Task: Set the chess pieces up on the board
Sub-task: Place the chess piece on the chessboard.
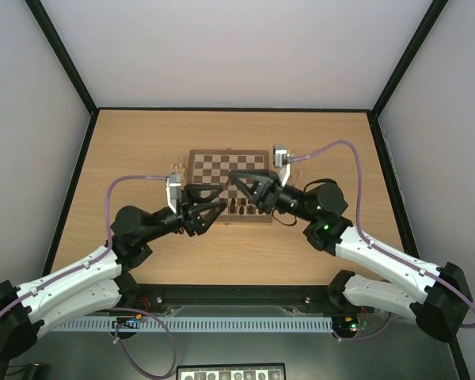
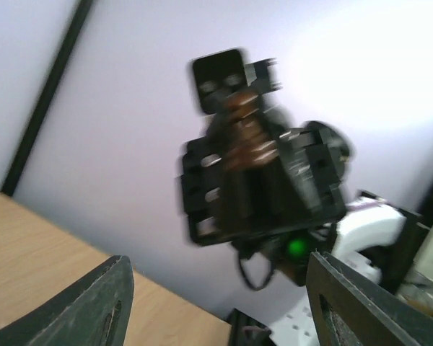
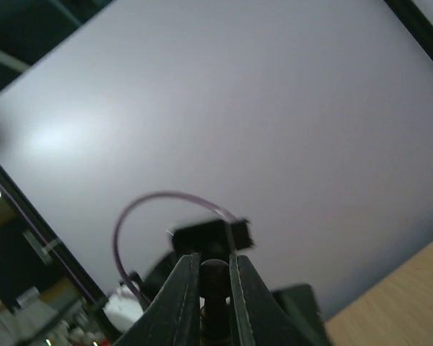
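Top external view: square wooden board [image 1: 222,166], dark brown and cream checks, mid counter [image 1: 127,142]. Small dark chess pieces [image 1: 242,208] along near edge, partly hidden by arms. Right end effector [image 3: 213,261] clamped on dark round-topped piece [image 3: 215,274]. Left end effector [image 2: 218,274] spread wide, nothing between. Left wrist view blurred.

The table [image 1: 142,150] is pale wood, smooth and matt. The board [image 1: 226,164] is wood too, its dark and cream checks faintly shiny. The arms' white shells [image 1: 63,285] look like glossy plastic, and their black joints [image 1: 134,226] are matt. The right gripper [image 3: 213,259] has matt black plastic fingers [image 3: 179,303] pinching a dark chess piece [image 3: 215,275], probably polished wood, though blurred.
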{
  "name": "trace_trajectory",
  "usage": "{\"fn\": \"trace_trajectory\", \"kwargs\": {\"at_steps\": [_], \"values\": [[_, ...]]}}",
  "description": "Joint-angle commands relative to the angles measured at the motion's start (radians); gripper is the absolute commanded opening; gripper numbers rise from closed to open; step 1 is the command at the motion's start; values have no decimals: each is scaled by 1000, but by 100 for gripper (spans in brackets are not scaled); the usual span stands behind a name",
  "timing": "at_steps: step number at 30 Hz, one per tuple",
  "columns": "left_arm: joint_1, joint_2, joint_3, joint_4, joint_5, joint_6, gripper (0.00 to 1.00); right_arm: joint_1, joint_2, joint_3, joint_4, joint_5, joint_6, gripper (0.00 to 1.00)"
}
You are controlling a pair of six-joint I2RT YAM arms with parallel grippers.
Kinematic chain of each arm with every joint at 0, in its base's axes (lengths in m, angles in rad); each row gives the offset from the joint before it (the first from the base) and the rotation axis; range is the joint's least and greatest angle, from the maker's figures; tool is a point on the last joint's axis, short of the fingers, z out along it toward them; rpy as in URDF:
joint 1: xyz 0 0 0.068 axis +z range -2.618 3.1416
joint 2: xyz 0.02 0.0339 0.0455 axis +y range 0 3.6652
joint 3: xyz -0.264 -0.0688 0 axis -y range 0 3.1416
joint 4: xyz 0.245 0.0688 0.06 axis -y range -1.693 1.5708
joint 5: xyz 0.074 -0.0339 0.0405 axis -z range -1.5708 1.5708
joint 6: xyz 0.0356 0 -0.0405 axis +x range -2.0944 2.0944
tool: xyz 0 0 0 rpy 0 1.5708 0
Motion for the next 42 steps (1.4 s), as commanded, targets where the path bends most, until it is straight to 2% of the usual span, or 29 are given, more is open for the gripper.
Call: {"fn": "trace_trajectory", "kwargs": {"at_steps": [1,4,9,14,22,30,42], "values": [[-59,-58,-3,98,136,62,69,82,-51,-46,-53,52,-261,5],[-89,-74,-7,91,180,89,70,112,-72,-72,-68,83,-335,5],[-112,-97,-27,66,164,134,69,138,-68,-94,-52,95,-365,4],[-112,-115,-32,23,129,162,60,142,-67,-96,-51,99,-370,4],[-112,-142,-54,12,43,177,58,146,-99,-117,-25,94,-346,4],[-111,-116,-80,76,-31,178,59,146,-119,-152,43,87,-294,3],[-112,-50,-63,165,-34,165,59,147,-99,-163,82,78,-247,3]]}}
